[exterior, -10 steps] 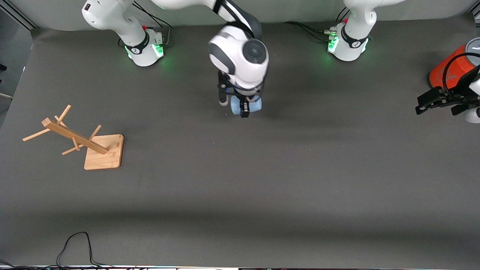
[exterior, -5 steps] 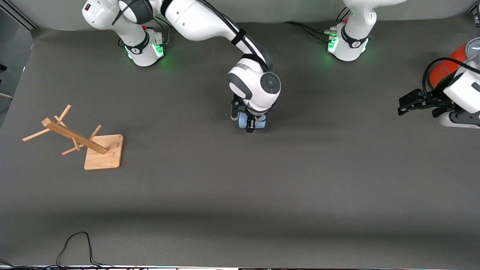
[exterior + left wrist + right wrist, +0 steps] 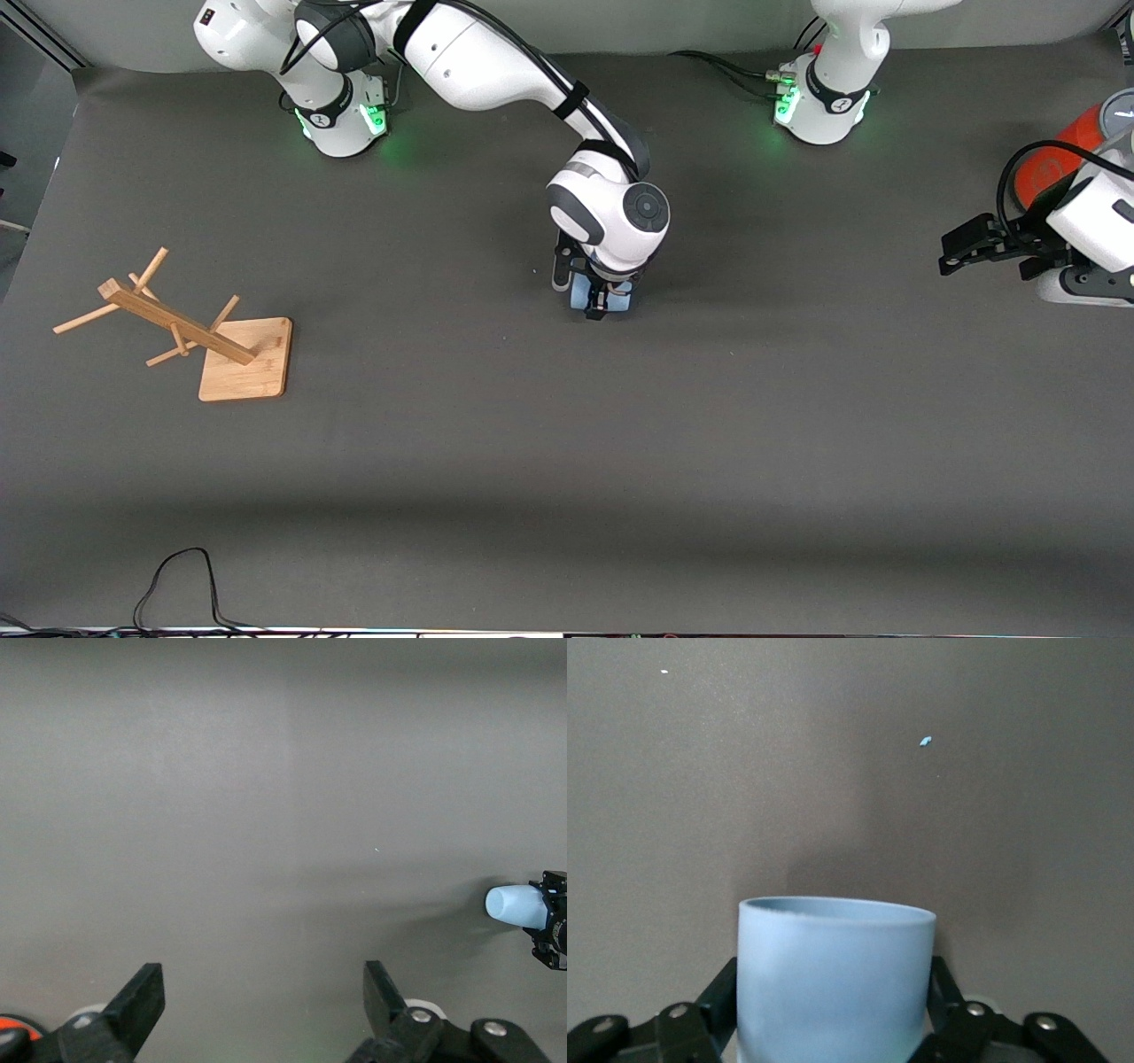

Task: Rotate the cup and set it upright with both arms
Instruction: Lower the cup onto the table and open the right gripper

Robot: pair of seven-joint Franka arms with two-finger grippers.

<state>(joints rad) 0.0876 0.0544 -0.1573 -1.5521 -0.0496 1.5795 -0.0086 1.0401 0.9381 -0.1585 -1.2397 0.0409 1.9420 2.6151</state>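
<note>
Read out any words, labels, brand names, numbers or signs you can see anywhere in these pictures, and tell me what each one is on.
No text can be read.
Round dark marks on the bands of the right arm's base and the left arm's base: too small to read.
A pale mark on the orange cylinder: illegible.
The cup, the wooden rack and the table carry no lettering.

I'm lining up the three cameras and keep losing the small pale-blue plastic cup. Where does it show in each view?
Front view: small pale-blue plastic cup mid-table, under the right pincer, partly hidden by the black fingers.
Left wrist view: small, at the picture's edge, lying sideways in the distant right pincer.
Right wrist view: large, close up, between black fingers.
Shared landmark: the right pincer at the cup.
</note>
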